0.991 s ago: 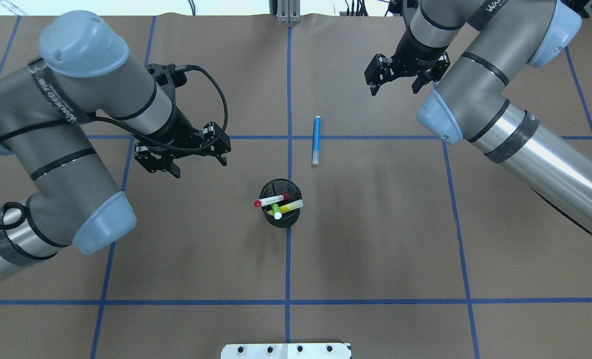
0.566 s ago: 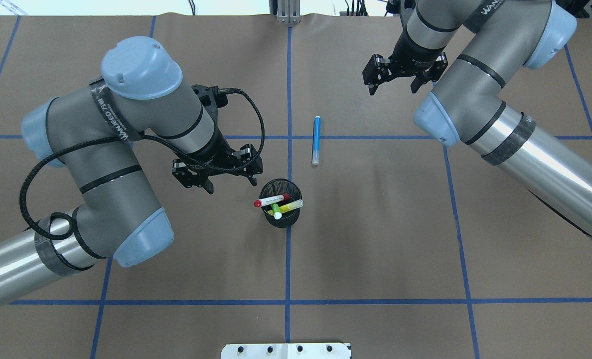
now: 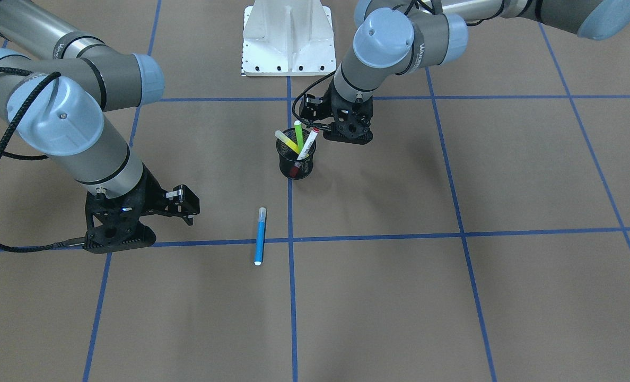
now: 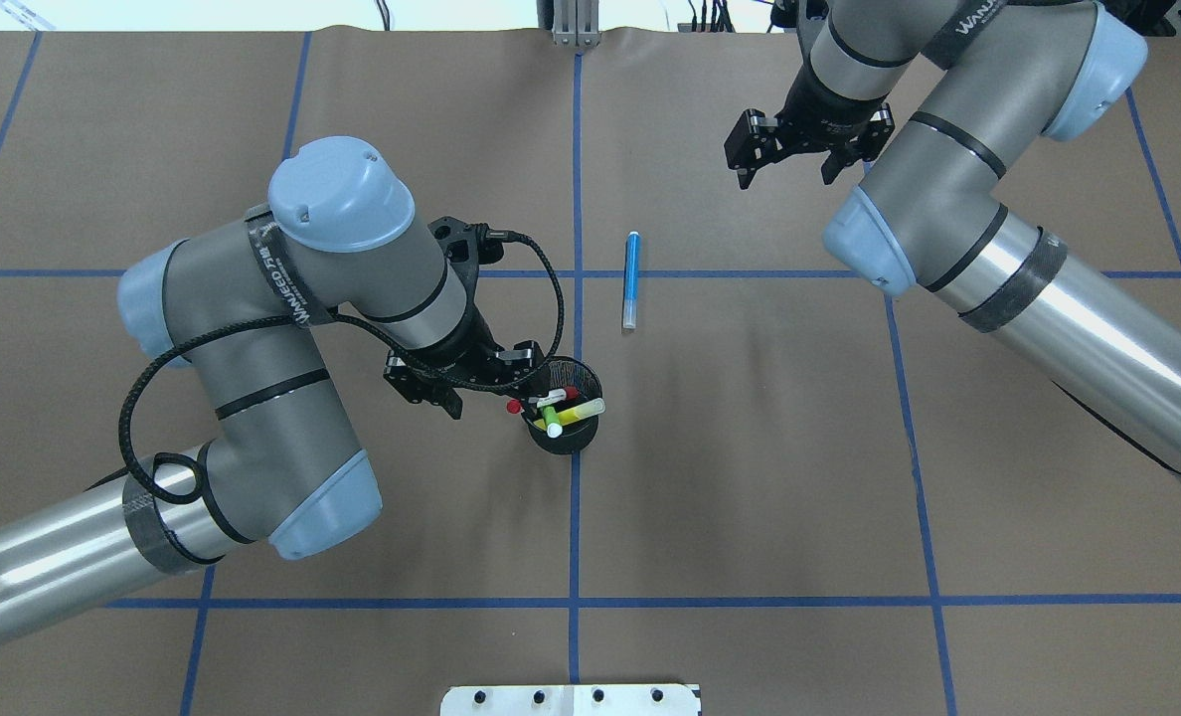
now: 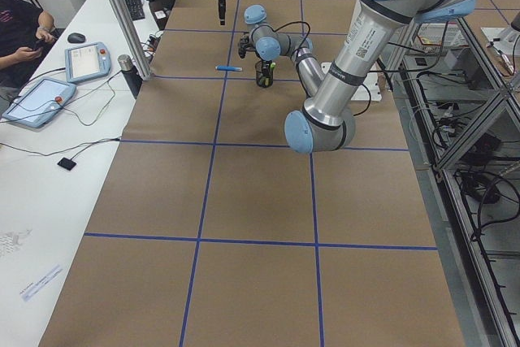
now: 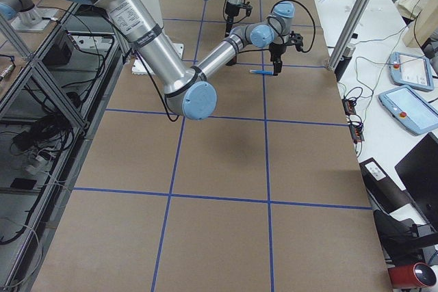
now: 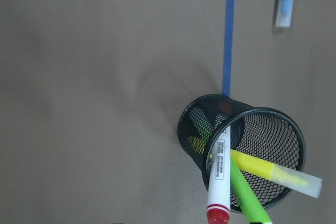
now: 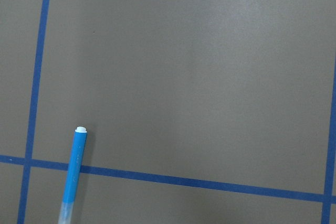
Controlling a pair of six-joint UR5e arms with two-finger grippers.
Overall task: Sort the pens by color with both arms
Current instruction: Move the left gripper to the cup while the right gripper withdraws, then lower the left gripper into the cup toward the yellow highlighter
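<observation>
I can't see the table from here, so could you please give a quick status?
Left gripper open beside mesh cup; right gripper open, empty. Blue pen lying on table; red-capped pen, green pen, yellow pen in cup. Nothing blocking.

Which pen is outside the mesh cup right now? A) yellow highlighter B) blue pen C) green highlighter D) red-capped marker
B: the blue pen lies flat on the table, apart from the black mesh cup, which holds the red-capped marker, green highlighter and yellow highlighter.
</observation>
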